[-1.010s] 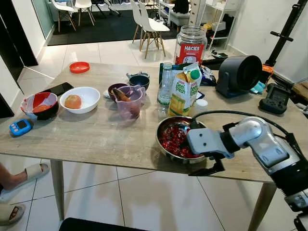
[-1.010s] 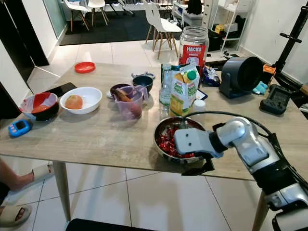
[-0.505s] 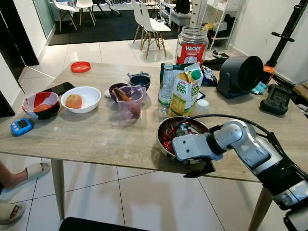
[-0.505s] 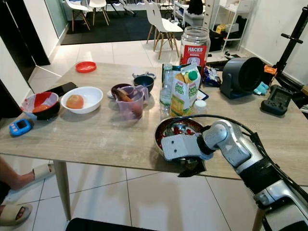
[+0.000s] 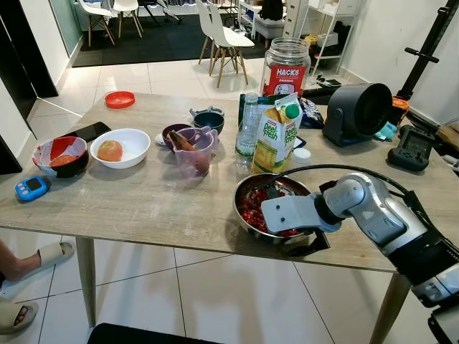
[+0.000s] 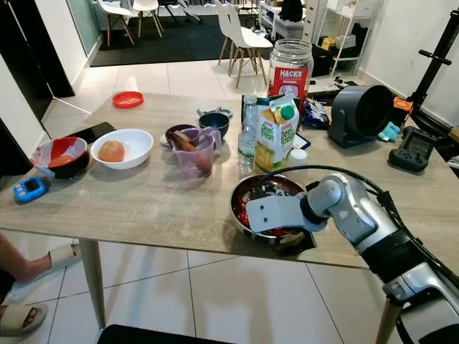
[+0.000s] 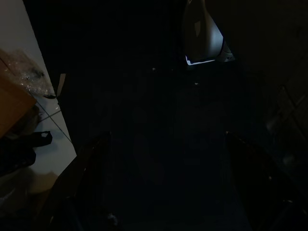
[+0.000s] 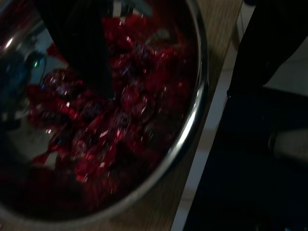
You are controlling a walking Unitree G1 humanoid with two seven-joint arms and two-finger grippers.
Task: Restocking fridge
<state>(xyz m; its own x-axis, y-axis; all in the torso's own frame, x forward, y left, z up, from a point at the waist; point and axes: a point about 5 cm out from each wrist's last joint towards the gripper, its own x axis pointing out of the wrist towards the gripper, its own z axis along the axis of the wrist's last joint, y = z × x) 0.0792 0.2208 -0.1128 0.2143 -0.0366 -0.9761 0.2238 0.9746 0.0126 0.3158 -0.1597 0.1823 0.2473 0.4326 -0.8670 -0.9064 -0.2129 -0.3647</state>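
Nearest, at the table's (image 5: 143, 208) front edge: right gripper (image 5: 305, 240) straddling the near rim of the steel bowl (image 5: 247, 222), fingers spread wide, one finger (image 8: 82, 48) inside over the red wrapped pieces (image 8: 125, 110), the other (image 8: 269, 43) outside the rim beyond the table edge. Not closed on anything that can be made out. Left gripper hanging idle in shade, its wrist view too dark to tell whether open or shut. Just behind the bowl, upright: juice carton (image 5: 276, 136) and, beside it, clear water bottle (image 5: 247, 125). To the robot's left, mid-table: purple jug (image 5: 193, 154), two small dark bowls (image 5: 208, 120), a white bowl (image 5: 133, 143) holding an orange-pink fruit (image 5: 109, 150), then a red-lined bowl (image 5: 61, 154) and a blue timer (image 5: 30, 188) near the left end. Farther back: red lid (image 5: 119, 99), big HACKS jar (image 5: 285, 66), dark round fan (image 5: 357, 111). Beyond, white chairs (image 5: 222, 39) on tiled floor.
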